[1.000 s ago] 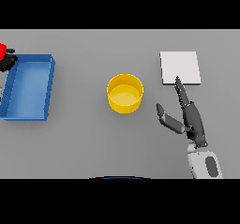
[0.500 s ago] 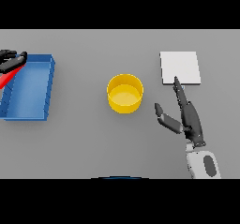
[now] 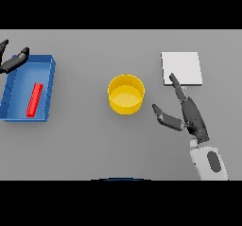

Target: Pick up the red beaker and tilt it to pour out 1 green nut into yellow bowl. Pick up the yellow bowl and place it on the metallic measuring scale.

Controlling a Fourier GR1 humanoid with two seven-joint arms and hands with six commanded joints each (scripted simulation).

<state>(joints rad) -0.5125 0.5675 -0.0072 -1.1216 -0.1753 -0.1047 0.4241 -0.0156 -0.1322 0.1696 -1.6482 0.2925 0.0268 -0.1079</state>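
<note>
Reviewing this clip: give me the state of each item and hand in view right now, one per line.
red beaker: lying on its side inside the blue bin, not held.
blue bin: on the table at the left, holding the beaker.
yellow bowl: upright mid-table, not held; empty.
metallic measuring scale: nothing on it.
left hand: open, at the bin's far-left corner.
right hand: open, between bowl and scale, holding nothing.

A blue tray (image 3: 47,85) sits at the grey table's (image 3: 94,144) left side.
</note>
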